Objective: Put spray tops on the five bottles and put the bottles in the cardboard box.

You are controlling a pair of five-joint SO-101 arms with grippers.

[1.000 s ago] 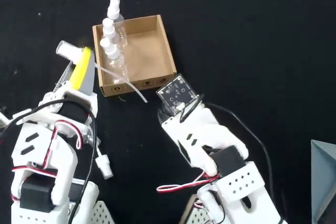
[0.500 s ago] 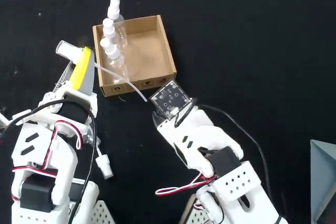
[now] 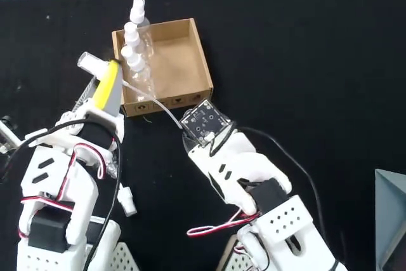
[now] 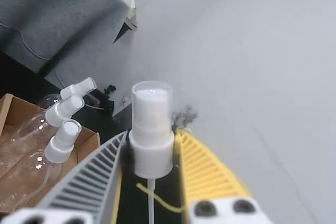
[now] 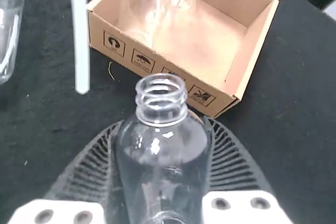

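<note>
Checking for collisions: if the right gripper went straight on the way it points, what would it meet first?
Probably the near wall of the brown cardboard box, hit first by the clear open-necked plastic bottle that the right gripper holds; the white dip tube hangs aside.

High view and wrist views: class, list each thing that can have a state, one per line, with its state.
cardboard box, open on top
three bottles, in the box, capped
left hand, shut on spray top
right hand, shut on bottle
bottle, uncapped, neck open
second spray top, loose on the table
</note>
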